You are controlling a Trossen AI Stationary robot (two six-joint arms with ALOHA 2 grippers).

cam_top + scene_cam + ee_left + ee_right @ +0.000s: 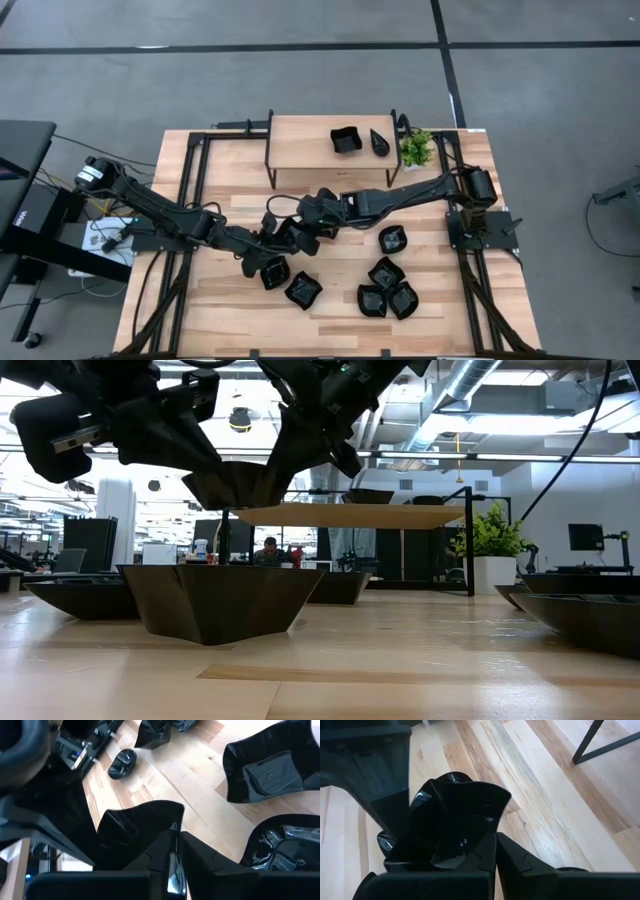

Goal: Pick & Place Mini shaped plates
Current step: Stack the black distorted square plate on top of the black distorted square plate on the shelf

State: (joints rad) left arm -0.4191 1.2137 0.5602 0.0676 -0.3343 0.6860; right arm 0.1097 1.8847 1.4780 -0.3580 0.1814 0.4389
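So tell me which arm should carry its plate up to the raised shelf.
Right, probably. The right gripper is shut on a plate nearer the shelf; the left gripper is farther away.

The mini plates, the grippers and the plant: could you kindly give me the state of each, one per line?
Held plate: lifted off the table, gripped by both grippers.
Left gripper: shut on the held plate's rim.
Right gripper: shut on the same plate.
Shelf plates: two, resting upright on the raised shelf.
Table plates: loose on the table, upright.
Potted plant: upright by the shelf's end.
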